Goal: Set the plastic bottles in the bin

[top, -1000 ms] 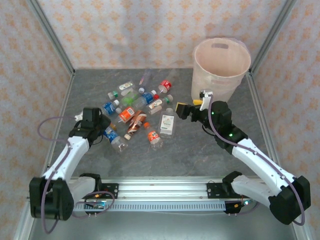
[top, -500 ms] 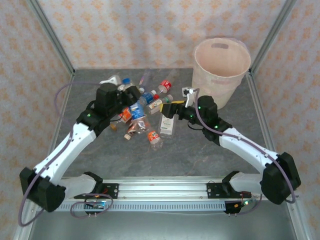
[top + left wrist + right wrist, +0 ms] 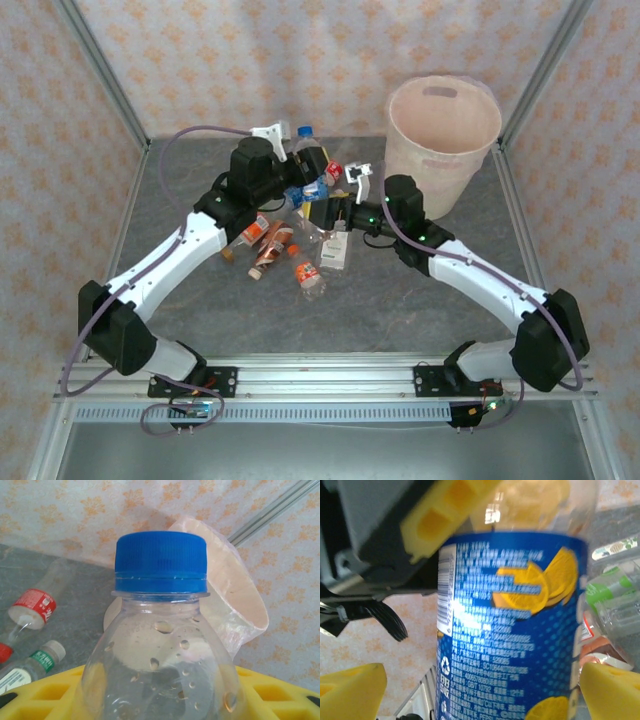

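Currently: left gripper (image 3: 300, 166) pinches blue-capped bottle (image 3: 160, 665), held raised left of the bin (image 3: 432, 172), cap upward. Right gripper (image 3: 480, 692), fingers spread, sits just beside its blue label. Bin lies beyond, rightward; right arm likely takes over and delivers.

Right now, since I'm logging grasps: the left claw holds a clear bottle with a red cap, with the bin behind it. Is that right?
Not quite. The cap is blue, not red, as the left wrist view shows. The left claw does hold the clear bottle, with the bin behind it.
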Motion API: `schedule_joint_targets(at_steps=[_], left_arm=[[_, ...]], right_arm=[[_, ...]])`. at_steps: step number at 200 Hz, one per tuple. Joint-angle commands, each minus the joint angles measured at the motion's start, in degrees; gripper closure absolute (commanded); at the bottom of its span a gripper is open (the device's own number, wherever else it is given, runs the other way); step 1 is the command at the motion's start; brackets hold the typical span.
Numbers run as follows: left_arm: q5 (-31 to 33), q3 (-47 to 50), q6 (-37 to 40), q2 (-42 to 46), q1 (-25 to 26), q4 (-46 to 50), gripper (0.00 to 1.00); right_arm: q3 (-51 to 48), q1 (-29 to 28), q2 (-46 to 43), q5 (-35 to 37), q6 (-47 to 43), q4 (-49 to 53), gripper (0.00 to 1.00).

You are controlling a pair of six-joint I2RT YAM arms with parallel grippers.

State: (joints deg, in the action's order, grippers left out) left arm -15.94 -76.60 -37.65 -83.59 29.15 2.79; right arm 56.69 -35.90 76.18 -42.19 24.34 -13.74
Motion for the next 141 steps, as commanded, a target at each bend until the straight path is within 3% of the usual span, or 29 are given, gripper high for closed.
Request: schedule_joint_targets(at_steps=[1,33,75,110,117,131,141], left_arm=[[-1.54,-2.41,-0.72,-1.41,0.03,-4.15,0.54],[-2.54,-3.21,-0.87,-2.35,0.03,-3.57,0.54],[-3.98,-3.82,0.81,-2.45,0.03,-1.5,0.52],[-3.82,-4.29,1.02,-2.54,0.03,-0.38,0.49],[-3.4,-4.71,1.07,-2.54,0.03,0.73,0.42],[-2.72,-7.03,2.19,-2.78,-0.17,5.19,0.15],[-3.14,-8.89,3.79,-2.68,-0.59,8.75,0.09]], right_arm=[[3.06,-0.92,1.3,-0.07,-1.96,4.4,0.01],[4.07,-0.97,2.3,6.06,-3.64,7.86,0.01],[6.12,-0.93,3.72,6.84,-4.83,8.54,0.39],[5.83,-0.97,3.26,8.91,-6.07,8.09,0.47],[5.57,-0.95,2.9,9.46,-6.57,8.18,0.48],[5.08,-0.97,2.16,12.08,-7.47,8.92,0.49],[4.86,-0.93,1.43,15.04,-8.26,10.22,0.51]])
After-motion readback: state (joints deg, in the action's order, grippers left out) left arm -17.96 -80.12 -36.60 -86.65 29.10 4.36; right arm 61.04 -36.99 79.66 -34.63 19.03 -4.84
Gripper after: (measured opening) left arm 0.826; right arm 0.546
